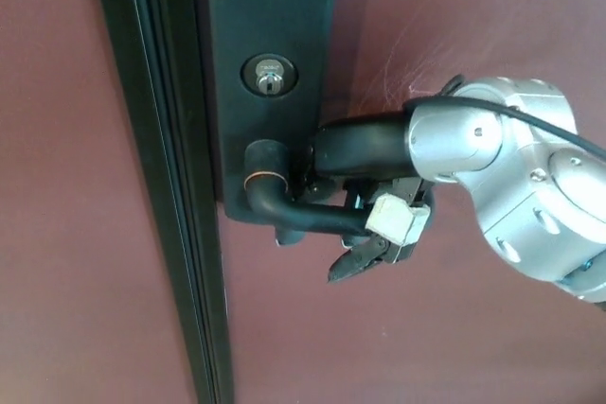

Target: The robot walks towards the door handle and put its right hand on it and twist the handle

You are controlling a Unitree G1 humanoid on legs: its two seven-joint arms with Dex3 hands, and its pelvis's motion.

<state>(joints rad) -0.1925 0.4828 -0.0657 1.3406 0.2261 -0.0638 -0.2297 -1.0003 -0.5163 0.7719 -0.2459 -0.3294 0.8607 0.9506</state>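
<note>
A black lever door handle point(301, 211) juts from a dark plate point(275, 26) on the maroon door, just below a keyhole cylinder point(269, 74). My right hand point(365, 191) comes in from the right on a silver forearm point(516, 172). Its black fingers point(355, 260) wrap over and under the lever's bar, shut on it. The lever slopes slightly downward toward its free end, which the hand hides. My left hand does not show.
A dark door frame point(156, 177) runs top to bottom at the left of the plate. A black cable point(530, 125) loops over the silver forearm. The maroon door face point(445, 328) fills the right and bottom.
</note>
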